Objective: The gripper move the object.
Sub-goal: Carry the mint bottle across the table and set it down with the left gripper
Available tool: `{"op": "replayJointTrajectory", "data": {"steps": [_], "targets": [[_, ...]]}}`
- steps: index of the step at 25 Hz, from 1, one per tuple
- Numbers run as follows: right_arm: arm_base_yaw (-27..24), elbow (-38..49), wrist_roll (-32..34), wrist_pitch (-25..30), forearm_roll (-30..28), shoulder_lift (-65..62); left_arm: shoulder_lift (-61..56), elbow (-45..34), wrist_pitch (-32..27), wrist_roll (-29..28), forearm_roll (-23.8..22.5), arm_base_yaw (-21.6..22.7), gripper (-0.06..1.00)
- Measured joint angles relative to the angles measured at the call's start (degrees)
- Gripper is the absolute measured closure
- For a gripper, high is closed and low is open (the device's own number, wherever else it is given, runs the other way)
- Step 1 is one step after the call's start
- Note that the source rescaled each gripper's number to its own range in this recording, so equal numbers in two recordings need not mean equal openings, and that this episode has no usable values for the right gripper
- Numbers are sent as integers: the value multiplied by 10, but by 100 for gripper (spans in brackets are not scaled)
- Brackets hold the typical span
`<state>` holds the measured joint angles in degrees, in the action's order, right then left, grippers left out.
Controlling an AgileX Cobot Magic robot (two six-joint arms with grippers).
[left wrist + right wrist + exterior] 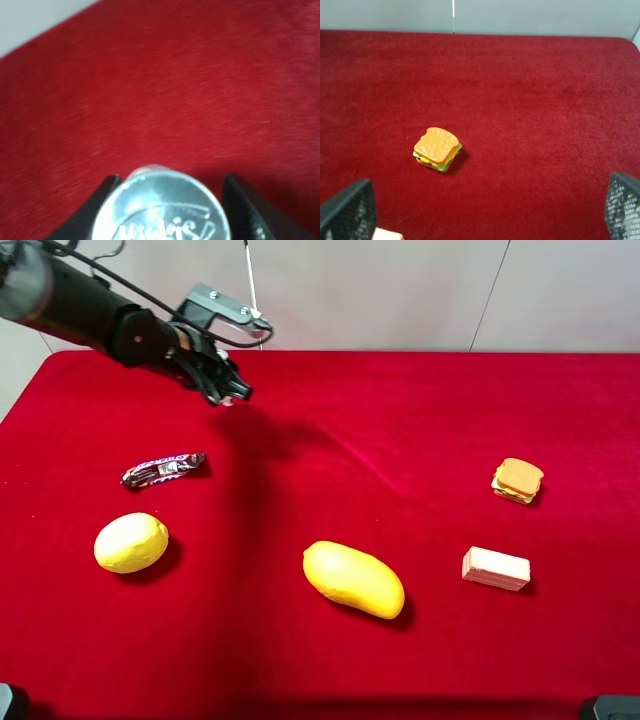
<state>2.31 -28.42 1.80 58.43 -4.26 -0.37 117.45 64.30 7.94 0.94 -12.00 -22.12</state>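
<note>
My left gripper [226, 383] hangs above the far left part of the red table [420, 420], at the end of the thick black arm. In the left wrist view its black jaws [170, 181] are shut on the small bottle, whose silver screw cap [165, 212] fills the gap between them. The bottle's body is hidden in every view. My right gripper [487, 207] is open and empty, its mesh-patterned fingertips [350, 207] wide apart above the cloth near a toy sandwich [438, 148].
A dark candy-bar wrapper [163, 468] and a round yellow fruit [131, 542] lie at the left. A long yellow fruit [353, 579] lies in the front middle. The toy sandwich [517, 480] and a pink wafer block [495, 568] lie at the right.
</note>
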Motion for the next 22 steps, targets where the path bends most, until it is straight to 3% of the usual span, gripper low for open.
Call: {"op": "replayJointTrajectory", "data": {"steps": [9,22], "targets": [[0,0,0,0,0,0,0,56,-23,0,0,-90,94],[0,0,0,0,0,0,10,59,-31,-3,1,-192,94]]}}
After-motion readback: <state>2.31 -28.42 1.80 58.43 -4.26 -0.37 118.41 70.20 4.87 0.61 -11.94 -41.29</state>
